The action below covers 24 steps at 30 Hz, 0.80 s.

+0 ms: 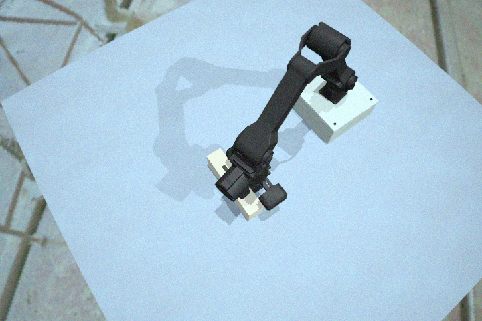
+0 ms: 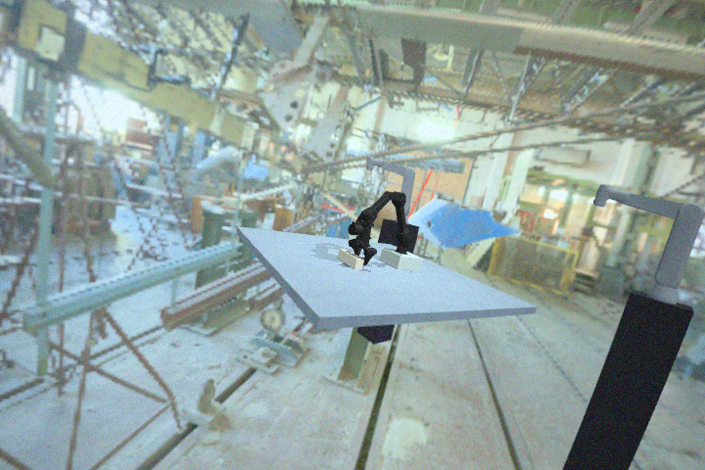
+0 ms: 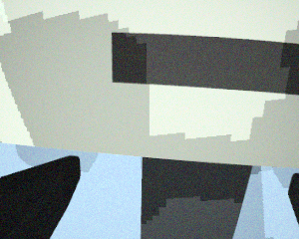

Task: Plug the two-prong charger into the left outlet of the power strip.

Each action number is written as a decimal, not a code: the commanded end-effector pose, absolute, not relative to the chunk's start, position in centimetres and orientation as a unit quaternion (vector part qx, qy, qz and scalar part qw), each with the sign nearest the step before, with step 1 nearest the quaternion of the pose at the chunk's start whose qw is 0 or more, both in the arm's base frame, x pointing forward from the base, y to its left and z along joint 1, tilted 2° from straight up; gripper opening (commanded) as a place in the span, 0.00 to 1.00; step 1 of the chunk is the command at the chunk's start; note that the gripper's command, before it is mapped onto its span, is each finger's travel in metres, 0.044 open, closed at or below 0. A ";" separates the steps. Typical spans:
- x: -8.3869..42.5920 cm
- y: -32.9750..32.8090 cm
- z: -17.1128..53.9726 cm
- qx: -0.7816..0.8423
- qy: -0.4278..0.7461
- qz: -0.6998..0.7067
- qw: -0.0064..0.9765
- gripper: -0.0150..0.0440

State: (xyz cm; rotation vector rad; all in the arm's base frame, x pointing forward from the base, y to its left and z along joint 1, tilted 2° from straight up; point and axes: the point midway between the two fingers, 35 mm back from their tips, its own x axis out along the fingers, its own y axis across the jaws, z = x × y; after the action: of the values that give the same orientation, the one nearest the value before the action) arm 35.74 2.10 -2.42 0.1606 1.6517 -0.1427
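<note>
My jaws (image 1: 253, 190) (image 2: 363, 256) stand wide apart, clamped on nothing. Between them in the wrist view, touching neither finger, is a dark block (image 3: 194, 186), probably the charger, at the near edge of the pale strip (image 1: 250, 209) (image 2: 350, 258) (image 3: 65, 100). I cannot tell whether its prongs are in. If they are only partly seated, a sideways brush from one finger as I back off could tilt it; closing off-centre could skew both prongs against the shutter
</note>
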 end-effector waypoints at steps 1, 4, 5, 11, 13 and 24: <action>35.6 2.1 -2.5 0.072 0.733 -0.065 0.674 1.00; 35.5 2.1 -2.5 0.072 0.732 -0.065 0.675 1.00; 35.5 2.1 -2.5 0.072 0.732 -0.065 0.675 1.00; 35.3 2.1 -2.5 0.072 0.730 -0.065 0.677 1.00; 35.3 2.1 -2.5 0.072 0.729 -0.065 0.677 1.00; 35.1 2.2 -2.5 0.072 0.727 -0.065 0.680 1.00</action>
State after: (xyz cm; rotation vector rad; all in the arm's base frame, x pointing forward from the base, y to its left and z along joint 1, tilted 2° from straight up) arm 35.23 2.22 -2.46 0.1621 1.6334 -0.1404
